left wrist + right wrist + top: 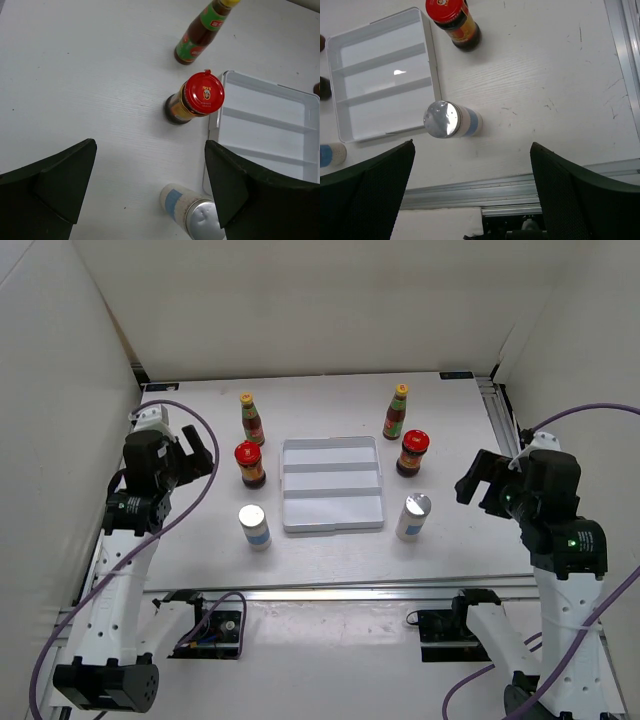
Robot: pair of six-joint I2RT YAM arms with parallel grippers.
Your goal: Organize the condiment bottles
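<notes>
Six bottles stand upright around the white tray. On its left are a slim red-sauce bottle, a red-lidded jar and a silver-topped shaker. On its right are a sauce bottle, a jar and a shaker. My left gripper is open and empty, above the table left of the left jar and left shaker. My right gripper is open and empty, right of the right shaker and right jar.
The tray has three empty compartments. White walls enclose the table on the left, back and right. A metal rail runs along the near edge and another along the right side.
</notes>
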